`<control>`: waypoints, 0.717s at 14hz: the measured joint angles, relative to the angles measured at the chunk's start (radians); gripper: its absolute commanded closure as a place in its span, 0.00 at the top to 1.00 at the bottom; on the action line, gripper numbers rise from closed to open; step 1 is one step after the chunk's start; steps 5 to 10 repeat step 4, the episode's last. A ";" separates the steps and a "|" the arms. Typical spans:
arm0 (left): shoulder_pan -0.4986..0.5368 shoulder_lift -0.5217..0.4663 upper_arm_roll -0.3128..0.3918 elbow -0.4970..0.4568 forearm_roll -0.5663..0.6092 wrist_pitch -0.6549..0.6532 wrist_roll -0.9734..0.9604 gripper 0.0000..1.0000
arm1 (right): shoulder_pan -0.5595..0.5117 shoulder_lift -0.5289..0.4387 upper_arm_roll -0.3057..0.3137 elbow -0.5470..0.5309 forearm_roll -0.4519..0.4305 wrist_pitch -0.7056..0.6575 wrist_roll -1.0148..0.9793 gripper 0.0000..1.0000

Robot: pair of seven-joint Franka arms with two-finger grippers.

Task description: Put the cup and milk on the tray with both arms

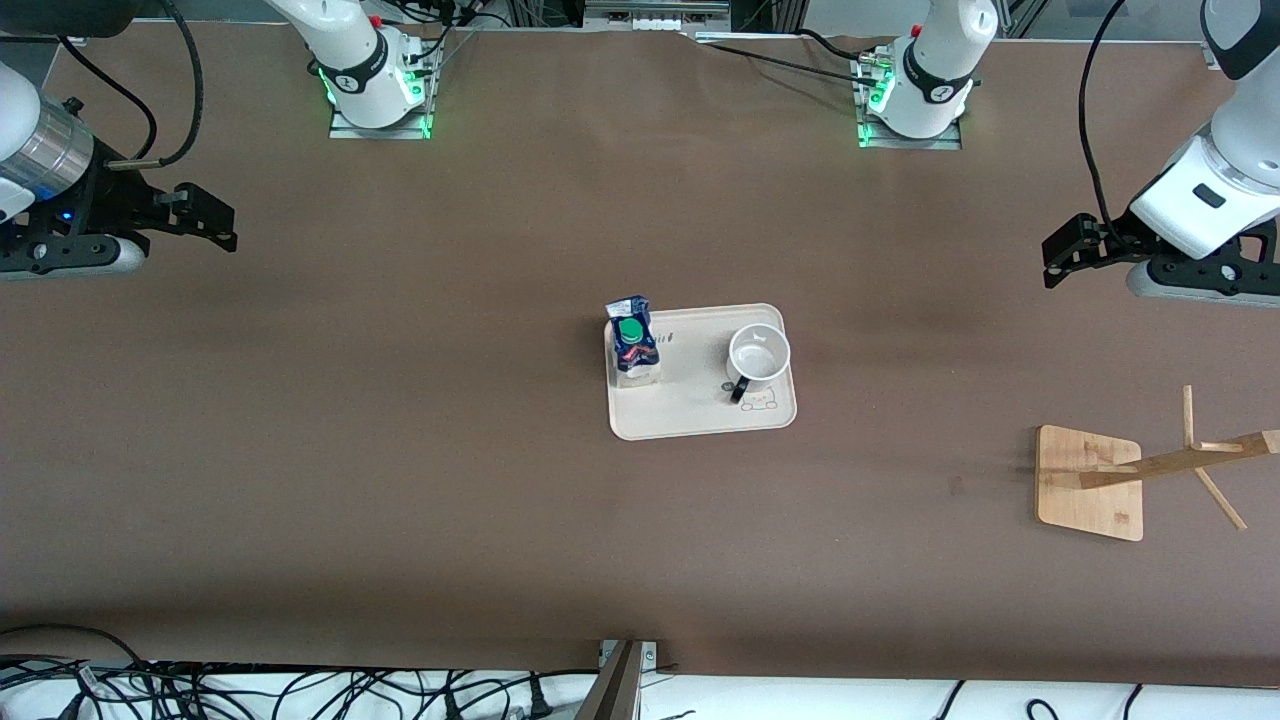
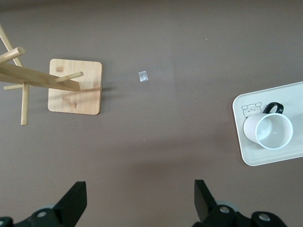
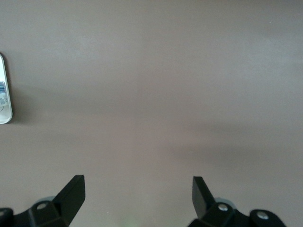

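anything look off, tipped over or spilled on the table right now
Mostly tidy. The cup stands upright on the tray and nothing is spilled. The milk sits right at the tray's rim, at the right arm's end. A wooden rack stands apart. Left claw and right claw hang open.

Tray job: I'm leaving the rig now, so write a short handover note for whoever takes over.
Left hand: open, empty, up over bare table at the left arm's end.
Right hand: open, empty, over bare table at the right arm's end.
The milk stands upright on the tray, at the edge toward the right arm.
The cup stands upright on the tray toward the left arm.
Done: both items are on the tray.
Left: nothing visible; both arms wait.
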 measured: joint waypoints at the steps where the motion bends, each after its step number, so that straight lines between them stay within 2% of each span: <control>1: 0.000 0.001 0.000 0.001 0.000 0.000 0.000 1.00 | 0.000 0.000 0.000 0.000 0.000 0.000 0.000 1.00; 10: -0.002 0.007 -0.001 0.005 0.000 0.003 0.000 1.00 | 0.000 0.000 0.000 0.000 0.000 0.000 0.000 1.00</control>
